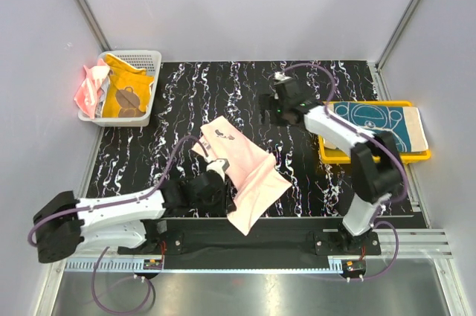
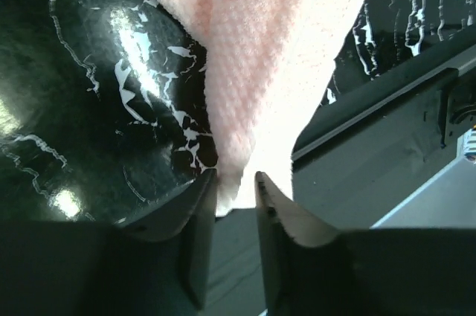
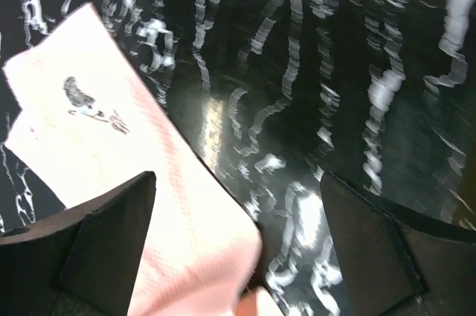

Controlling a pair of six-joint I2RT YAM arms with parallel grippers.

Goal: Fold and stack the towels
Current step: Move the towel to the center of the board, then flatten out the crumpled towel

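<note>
Four towels: one on desk (image 1: 186,100), one on tray (image 1: 372,157), two at basket (image 1: 141,56)
Peach towel (image 1: 249,171): lies flat, partly folded, near desk's front edge; small dark print at far corner
Left gripper (image 2: 236,180): fingers part-way open, Peach towel's near edge between the tips; real pinch or not, cannot tell
Right gripper (image 3: 238,234): wide open, holds nothing, above desk near the printed corner
Teal towel (image 1: 375,126): folded, on yellow tray, right side
Orange bear towel (image 1: 126,94): inside white basket, far left
Pink towel (image 1: 89,87): draped over basket's left rim
</note>
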